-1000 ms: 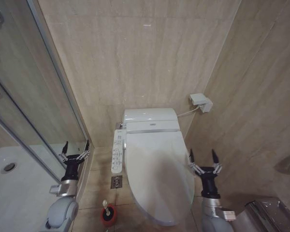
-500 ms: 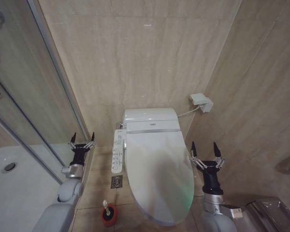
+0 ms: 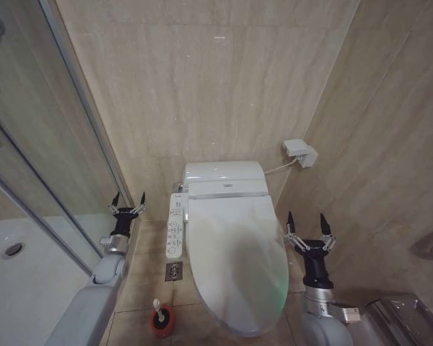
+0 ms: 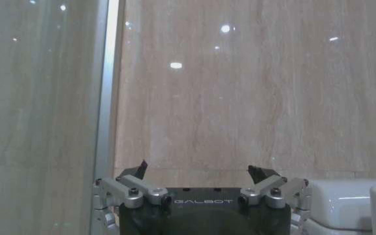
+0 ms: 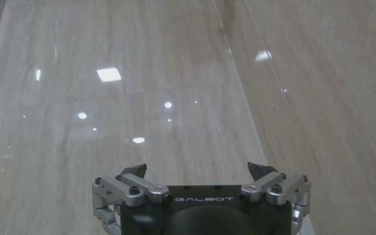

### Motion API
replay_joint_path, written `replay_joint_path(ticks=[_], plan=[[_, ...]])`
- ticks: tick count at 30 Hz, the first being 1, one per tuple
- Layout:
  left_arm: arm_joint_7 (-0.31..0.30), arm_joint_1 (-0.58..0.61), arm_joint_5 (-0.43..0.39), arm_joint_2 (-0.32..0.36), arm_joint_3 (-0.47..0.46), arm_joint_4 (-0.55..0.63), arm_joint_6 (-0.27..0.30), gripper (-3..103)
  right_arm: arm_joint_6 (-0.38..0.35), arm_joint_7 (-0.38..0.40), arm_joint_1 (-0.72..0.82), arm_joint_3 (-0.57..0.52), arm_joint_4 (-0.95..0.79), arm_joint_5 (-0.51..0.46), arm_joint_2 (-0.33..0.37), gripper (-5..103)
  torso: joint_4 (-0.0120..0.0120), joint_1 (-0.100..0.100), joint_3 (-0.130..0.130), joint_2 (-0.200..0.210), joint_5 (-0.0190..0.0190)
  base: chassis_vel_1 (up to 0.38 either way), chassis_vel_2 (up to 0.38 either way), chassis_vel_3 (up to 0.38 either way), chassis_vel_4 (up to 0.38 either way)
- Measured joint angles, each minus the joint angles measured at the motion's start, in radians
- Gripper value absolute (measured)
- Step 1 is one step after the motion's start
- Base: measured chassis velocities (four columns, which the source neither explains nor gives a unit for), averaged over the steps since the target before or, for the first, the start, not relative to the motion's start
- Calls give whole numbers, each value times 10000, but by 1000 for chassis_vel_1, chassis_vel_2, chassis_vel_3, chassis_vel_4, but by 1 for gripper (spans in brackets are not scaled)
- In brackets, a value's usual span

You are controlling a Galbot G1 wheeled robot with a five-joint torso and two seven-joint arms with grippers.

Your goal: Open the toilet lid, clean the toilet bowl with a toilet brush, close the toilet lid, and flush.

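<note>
Against the beige tiled back wall stands the toilet, with the toilet lid down and covering the toilet bowl. On the toilet's left side runs a long white button panel, and a small floor drain sits just below it. A glass shower partition closes off the left of the room; a white wall box with a cable is fixed to the right-hand wall, near the tank. The toilet brush stands in its red holder on the floor, just left of the lid's front end. The left gripper is raised beside the partition, fingers apart, well clear of the panel and lid. The right gripper is raised just right of the lid's edge, fingers apart, holding nothing and not touching the lid.
</note>
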State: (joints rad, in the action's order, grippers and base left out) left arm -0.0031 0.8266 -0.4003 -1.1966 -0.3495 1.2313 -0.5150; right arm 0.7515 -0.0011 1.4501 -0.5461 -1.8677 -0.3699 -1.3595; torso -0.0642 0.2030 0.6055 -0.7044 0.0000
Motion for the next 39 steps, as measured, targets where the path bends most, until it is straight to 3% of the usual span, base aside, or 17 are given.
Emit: replay_joint_path(ticks=[26,39], plan=[[132,-802,-44,-15,538,-751,188,100,85,177,-656,60,918,462,13,100,2,-4,-2,-1,1,-30,35,37,-39],[738,-1441,-68,-76,1036,-1671,27,100,206,201,-656,116,1021,555,18,100,2,3,1,0,0,-30,28,37,-27]])
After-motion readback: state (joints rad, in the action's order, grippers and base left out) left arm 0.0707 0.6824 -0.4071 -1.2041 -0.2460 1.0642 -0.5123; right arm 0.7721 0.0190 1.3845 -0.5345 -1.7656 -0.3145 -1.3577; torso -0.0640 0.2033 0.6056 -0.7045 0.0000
